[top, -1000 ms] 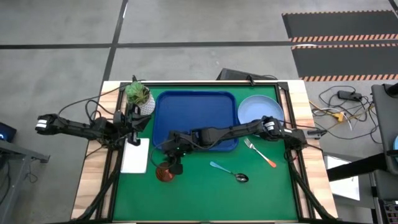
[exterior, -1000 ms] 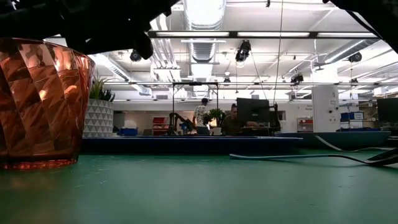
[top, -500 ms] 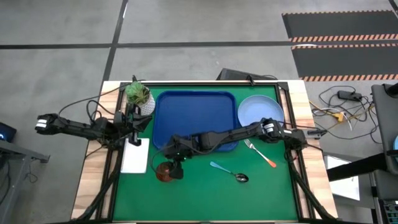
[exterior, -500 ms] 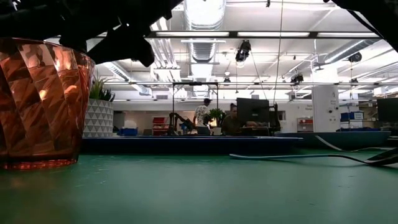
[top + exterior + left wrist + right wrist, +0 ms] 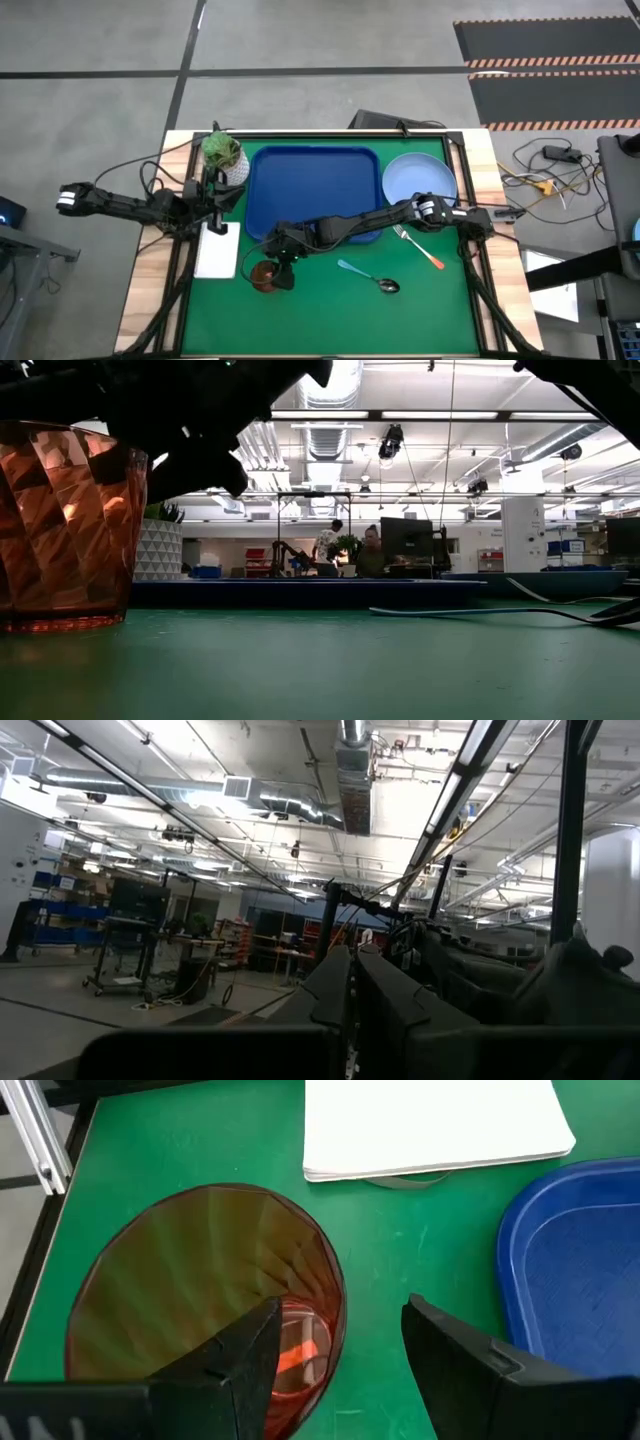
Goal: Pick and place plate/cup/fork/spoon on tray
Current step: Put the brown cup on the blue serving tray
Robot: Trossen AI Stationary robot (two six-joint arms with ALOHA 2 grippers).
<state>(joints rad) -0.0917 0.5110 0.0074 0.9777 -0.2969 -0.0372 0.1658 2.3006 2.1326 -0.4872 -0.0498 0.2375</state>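
Note:
The reddish-brown cup (image 5: 264,277) stands upright on its base on the green mat, near the tray's near-left corner; it also shows in the low view (image 5: 65,525). My right gripper (image 5: 277,267) is open just above it. In the right wrist view (image 5: 342,1320) one finger stands over the cup's (image 5: 200,1310) mouth and the other outside its wall, touching nothing that I can see. The dark-blue tray (image 5: 315,190) lies bare. The light-blue plate (image 5: 418,178), the fork (image 5: 420,247) and the spoon (image 5: 368,277) lie on the mat. My left gripper (image 5: 218,195) waits shut at the left edge.
A white pot with a green plant (image 5: 225,158) stands at the tray's far-left corner. A white pad (image 5: 218,250) lies on the table's left side beside the cup, and shows in the right wrist view (image 5: 430,1125). People sit in the room beyond (image 5: 372,550).
My right gripper has moved a little way down over the cup. Its fingers have stayed open. The cup has not moved.

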